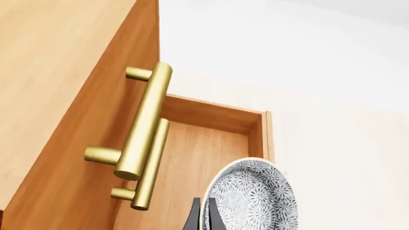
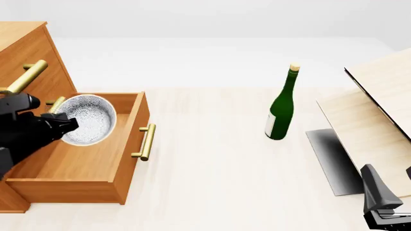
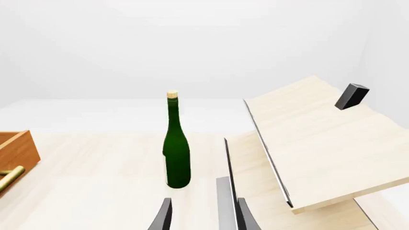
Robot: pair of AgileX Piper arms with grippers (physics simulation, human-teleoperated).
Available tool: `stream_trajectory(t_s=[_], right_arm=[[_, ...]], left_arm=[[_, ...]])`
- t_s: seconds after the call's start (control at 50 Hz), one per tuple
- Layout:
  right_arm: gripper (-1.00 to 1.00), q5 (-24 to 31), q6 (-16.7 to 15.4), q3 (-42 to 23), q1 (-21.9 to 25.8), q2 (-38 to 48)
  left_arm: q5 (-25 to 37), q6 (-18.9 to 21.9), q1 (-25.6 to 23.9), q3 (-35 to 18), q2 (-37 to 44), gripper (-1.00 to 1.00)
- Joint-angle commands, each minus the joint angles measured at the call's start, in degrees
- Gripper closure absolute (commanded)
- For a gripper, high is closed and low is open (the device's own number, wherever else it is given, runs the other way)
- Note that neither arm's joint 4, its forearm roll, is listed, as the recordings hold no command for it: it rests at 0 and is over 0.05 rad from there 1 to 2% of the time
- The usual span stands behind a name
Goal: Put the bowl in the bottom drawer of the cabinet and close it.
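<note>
**Bowl held over open bottom drawer**

The left gripper (image 2: 63, 124) is clamped on the rim of the bowl (image 2: 88, 119), which hangs tilted above the pulled-out bottom drawer (image 2: 83, 163) of the cabinet (image 2: 26, 53). The drawer's brass handle (image 2: 146, 142) faces the worktop (image 2: 212, 183). The right gripper (image 3: 203, 211) is released, fingers apart, low at the right. A green bottle (image 2: 281, 108) stands upright, well apart from the drawer, near pale wooden boards (image 2: 378, 110).
</note>
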Motion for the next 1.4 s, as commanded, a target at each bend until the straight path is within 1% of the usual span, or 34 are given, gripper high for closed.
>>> stream_trajectory(t_s=[0.02, 0.44, 0.56, 1.4], right_arm=[[-1.00, 0.0, 0.0, 0.0, 0.0, 0.0], [-1.00, 0.0, 0.0, 0.0, 0.0, 0.0], [-1.00, 0.0, 0.0, 0.0, 0.0, 0.0], [-1.00, 0.0, 0.0, 0.0, 0.0, 0.0]], left_arm=[[-2.0, 0.5, 0.8, 0.9, 2.1, 1.00], [-5.3, 0.5, 2.3, 2.7, 5.7, 1.00], [-7.0, 0.9, 2.8, 3.6, 7.8, 1.00], [-11.5, 0.7, 4.8, 5.6, 14.0, 1.00]])
